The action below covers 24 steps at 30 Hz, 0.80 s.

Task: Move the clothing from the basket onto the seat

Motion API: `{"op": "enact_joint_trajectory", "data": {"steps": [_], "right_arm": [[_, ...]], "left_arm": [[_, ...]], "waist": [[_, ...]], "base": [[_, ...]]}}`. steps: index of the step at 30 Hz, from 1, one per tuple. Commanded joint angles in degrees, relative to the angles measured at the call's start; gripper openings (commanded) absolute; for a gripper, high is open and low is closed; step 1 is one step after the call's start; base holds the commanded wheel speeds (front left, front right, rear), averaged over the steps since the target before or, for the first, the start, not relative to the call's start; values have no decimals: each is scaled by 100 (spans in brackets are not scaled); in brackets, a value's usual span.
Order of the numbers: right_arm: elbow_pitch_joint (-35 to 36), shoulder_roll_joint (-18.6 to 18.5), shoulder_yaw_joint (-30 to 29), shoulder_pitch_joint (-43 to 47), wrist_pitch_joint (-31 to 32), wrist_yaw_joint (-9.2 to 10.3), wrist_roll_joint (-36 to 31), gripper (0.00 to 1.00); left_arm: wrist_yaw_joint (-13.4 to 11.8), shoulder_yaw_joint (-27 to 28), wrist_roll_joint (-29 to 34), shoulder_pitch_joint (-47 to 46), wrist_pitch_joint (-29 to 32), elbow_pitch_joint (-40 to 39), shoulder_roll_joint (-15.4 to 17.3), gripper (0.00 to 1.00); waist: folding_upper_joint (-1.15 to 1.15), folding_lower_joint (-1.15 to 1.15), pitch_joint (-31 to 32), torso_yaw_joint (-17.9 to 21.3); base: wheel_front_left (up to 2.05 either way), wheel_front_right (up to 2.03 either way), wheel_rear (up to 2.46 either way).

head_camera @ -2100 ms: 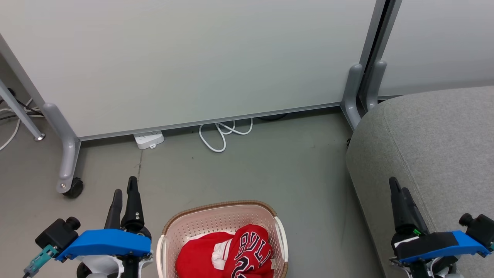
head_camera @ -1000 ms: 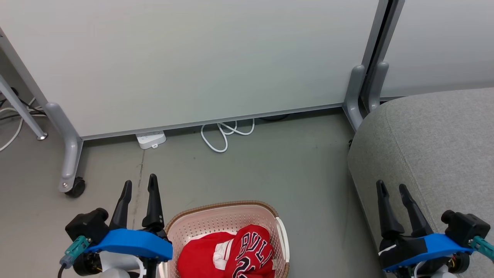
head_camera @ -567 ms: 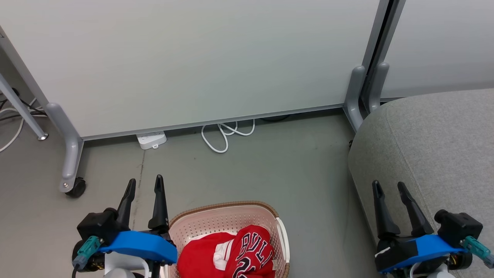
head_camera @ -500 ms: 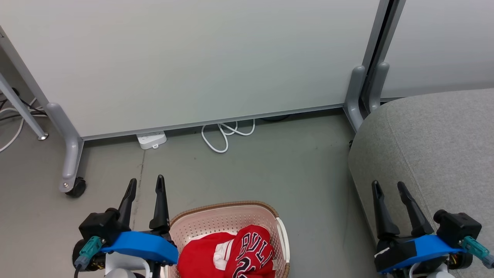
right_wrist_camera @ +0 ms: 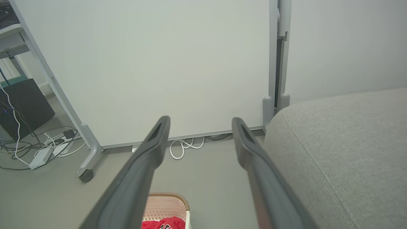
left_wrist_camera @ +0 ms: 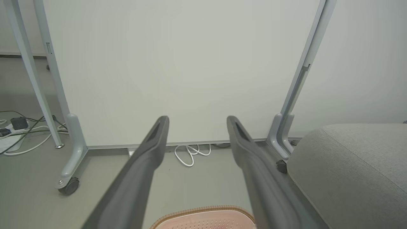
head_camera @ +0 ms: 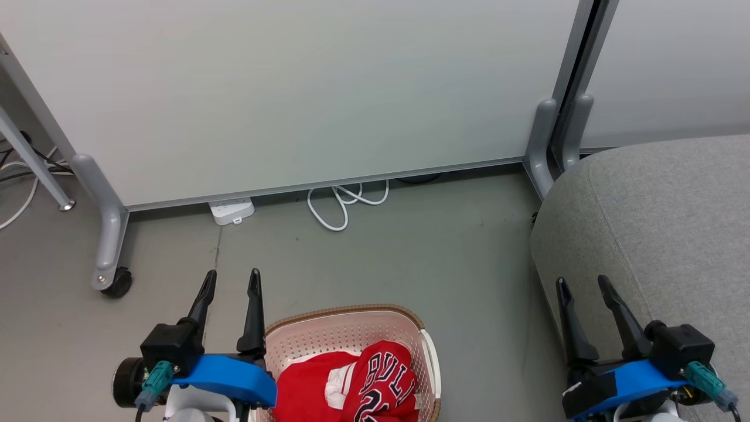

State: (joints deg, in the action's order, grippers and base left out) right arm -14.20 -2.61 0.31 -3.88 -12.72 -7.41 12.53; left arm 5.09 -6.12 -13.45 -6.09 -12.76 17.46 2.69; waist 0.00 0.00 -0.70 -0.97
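1. Grey floor point(head_camera: 381, 264) runs back to a pale partition panel point(head_camera: 293, 88) standing on grey legs point(head_camera: 108, 228), with a castor point(head_camera: 121, 283) under the left leg.
2. Along the panel's foot lie a white power strip point(head_camera: 232, 211) and a looped white cable point(head_camera: 340, 205).
3. On the floor between the two arms stands the basket point(head_camera: 345, 309): cream, perforated, brown-rimmed, cut off by the head view's lower edge.
4. Inside the basket lies the clothing point(head_camera: 351, 387), a red heap; its upper piece carries black-and-white lettering, folded over and apparently reading "BULLS", with white trim beside it.
5. To the right rises the seat point(head_camera: 662, 223), a light-grey cushion crossed by a stitched seam, well apart from the basket with floor between them.
6. Just beside the basket's left rim hovers the left gripper point(head_camera: 232, 273), fingers spread, holding nothing, tips toward the panel.
7. Before the seat's left edge hangs the right gripper point(head_camera: 582, 280), fingers likewise spread and empty.
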Motion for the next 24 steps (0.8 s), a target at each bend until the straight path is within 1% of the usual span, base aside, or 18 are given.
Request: {"op": "enact_joint_trajectory", "data": {"steps": [1, 17, 24], "right_arm": [[-24, -42, 16, -64, -70, -12, -167, 100], [-272, -43, 44, -102, -234, -9, -883, 100], [-361, -43, 39, -121, -256, -9, -939, 100]], "left_arm": [[19, -24, 150, -97, -66, 19, 26, 100], [1, -132, 724, -130, -228, 321, 28, 100], [13, -136, 776, -137, -253, 407, 27, 100]], "waist": [[0, 0, 2, -1], [0, 0, -2, -13], [0, 0, -3, -14]], "base": [[0, 0, 0], [0, 0, 0], [0, 0, 0]]}}
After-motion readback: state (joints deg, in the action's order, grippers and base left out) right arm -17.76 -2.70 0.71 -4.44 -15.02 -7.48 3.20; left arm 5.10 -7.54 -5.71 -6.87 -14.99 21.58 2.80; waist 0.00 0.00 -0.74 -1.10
